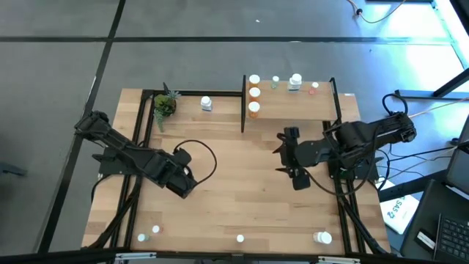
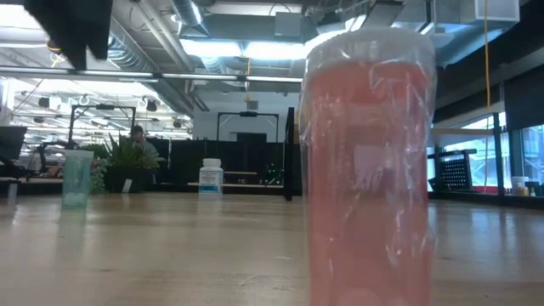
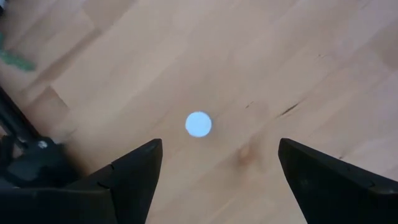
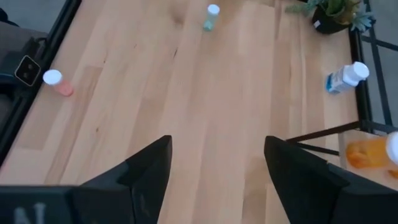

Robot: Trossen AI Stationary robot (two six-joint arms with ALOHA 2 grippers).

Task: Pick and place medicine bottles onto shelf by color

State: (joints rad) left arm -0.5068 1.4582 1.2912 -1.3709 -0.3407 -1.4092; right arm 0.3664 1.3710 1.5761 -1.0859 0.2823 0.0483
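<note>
Medicine bottles: three orange ones (image 1: 254, 92) stand on the shelf (image 1: 293, 108), others scattered on the desk (image 1: 234, 205). Left pincer (image 1: 183, 187) and right pincer (image 1: 286, 155) hover spread, empty.

Hardly any writing is showing legibly in these views. A white sheet (image 1: 396, 210) lying off the table's right edge is carrying dark printed characters, too small and tilted to make out. The white bottle (image 2: 211, 178) standing far back in the low view is wearing a blue label, and the pinkish bottle (image 2: 368, 170) close up is showing a pale label patch, neither readable.
</note>
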